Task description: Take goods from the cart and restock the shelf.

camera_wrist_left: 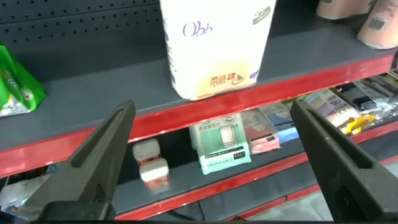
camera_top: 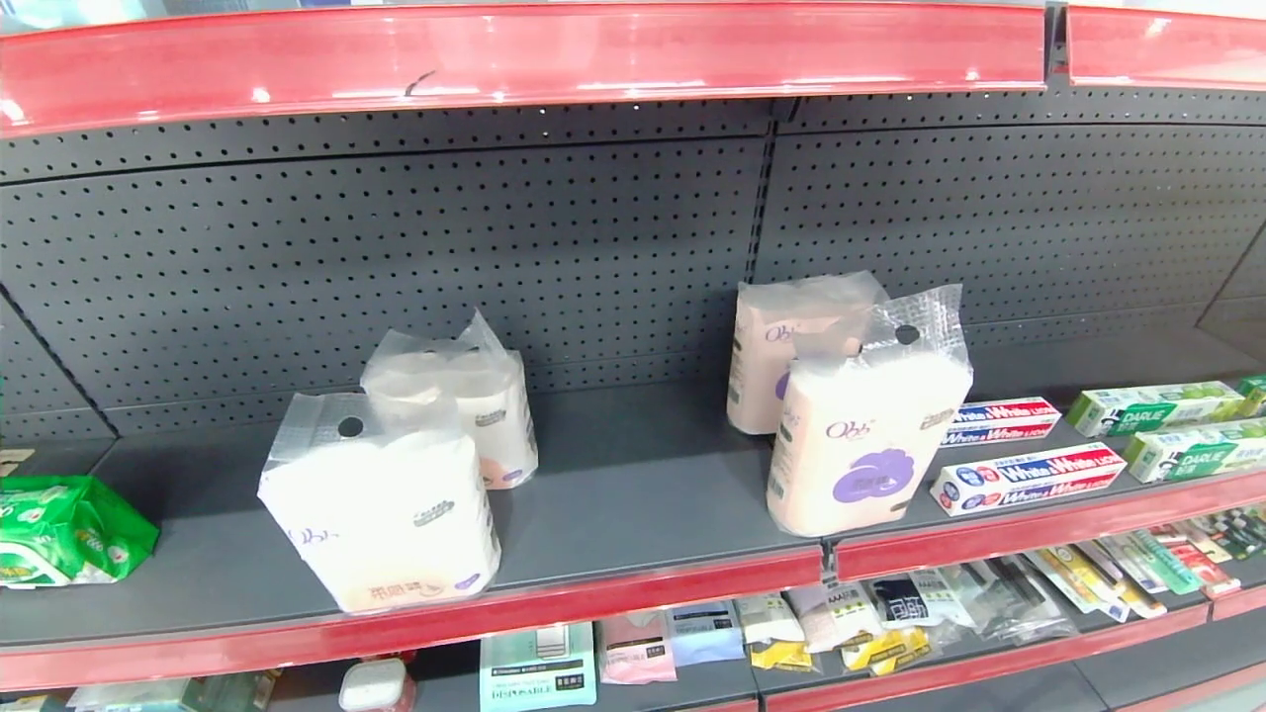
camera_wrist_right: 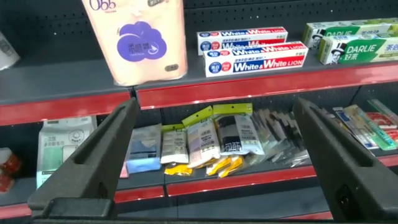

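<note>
From here I take the grey shelf as my reference. The left gripper hangs in front of the shelf and below its red lip, with the jaws spread wide and nothing between them. The right gripper sits the same way farther along the shelf, also gaping and empty.

On the shelf, a white tissue pack stands at the front edge. Its top is cut off in the left wrist view. A second pack stands behind it toward the shelf's back wall, its lower corner hidden by the front one. To the right on the shelf, a purple-printed tissue pack stands at the lip and covers much of the pack behind it.

Toothpaste boxes lie flat at the shelf's right end, the farthest cut off by the picture's edge. A green pack at the shelf's left end is cut off as well. Small packets lie on the level under the shelf, their back rows shaded, so I can't make them out.
</note>
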Controlling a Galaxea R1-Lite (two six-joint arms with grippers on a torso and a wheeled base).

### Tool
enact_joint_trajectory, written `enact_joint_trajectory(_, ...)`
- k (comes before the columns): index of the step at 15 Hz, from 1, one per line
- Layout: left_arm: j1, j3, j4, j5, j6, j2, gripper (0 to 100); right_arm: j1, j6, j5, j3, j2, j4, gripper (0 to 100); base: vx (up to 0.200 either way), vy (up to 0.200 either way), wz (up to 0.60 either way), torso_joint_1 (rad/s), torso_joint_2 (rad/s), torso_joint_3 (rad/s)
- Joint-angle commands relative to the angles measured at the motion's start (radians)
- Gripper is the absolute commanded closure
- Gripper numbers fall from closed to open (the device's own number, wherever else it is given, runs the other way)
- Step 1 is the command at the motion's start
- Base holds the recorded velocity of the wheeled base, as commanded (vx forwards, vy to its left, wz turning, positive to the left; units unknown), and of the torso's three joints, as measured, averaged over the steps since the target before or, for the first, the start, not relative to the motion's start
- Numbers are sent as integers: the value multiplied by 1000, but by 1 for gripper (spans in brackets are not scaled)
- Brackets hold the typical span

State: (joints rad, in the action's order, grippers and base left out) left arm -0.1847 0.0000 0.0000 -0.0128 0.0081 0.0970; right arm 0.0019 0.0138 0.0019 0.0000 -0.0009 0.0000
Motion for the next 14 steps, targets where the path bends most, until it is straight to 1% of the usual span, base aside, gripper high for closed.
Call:
enact_joint_trajectory(1,-2,-14,-20,7,4,0,0,1,0,1,0,2,0,0,0,0,0,0,0,0)
enact_joint_trajectory(2,-6,-187,-57,-3,-36,61,0,1,0,0,0,2,0,0,0,0,0,0,0,0)
enact_joint_trajectory(3,-7,-360,-38,-4,-114,182,0,1,0,0,0,2,0,0,0,0,0,0,0,0)
enact_joint_trajectory(4,-6,-491,-14,5,-143,244,0,1,0,0,0,2,0,0,0,0,0,0,0,0)
enact_joint_trajectory(5,2,-575,43,22,-140,291,0,1,0,0,0,2,0,0,0,0,0,0,0,0)
enact_joint_trajectory(6,28,-627,84,108,-138,342,0,1,0,0,0,2,0,0,0,0,0,0,0,0)
enact_joint_trajectory(7,59,-630,109,226,-145,385,0,1,0,0,0,2,0,0,0,0,0,0,0,0)
enact_joint_trajectory(8,62,-609,146,307,-171,408,0,1,0,0,0,2,0,0,0,0,0,0,0,0)
enact_joint_trajectory(9,68,-572,187,338,-183,409,0,1,0,0,0,2,0,0,0,0,0,0,0,0)
enact_joint_trajectory(10,77,-529,232,384,-184,418,0,1,0,0,0,2,0,0,0,0,0,0,0,0)
enact_joint_trajectory(11,85,-508,241,401,-188,437,0,1,0,0,0,2,0,0,0,0,0,0,0,0)
enact_joint_trajectory(12,125,-476,239,410,-212,501,0,1,0,1,0,2,0,0,0,0,0,0,0,0)
enact_joint_trajectory(13,154,-477,238,407,-238,564,0,1,0,0,0,2,0,0,0,0,0,0,0,0)
enact_joint_trajectory(14,175,-479,232,404,-249,604,0,1,0,0,0,2,0,0,0,0,0,0,0,0)
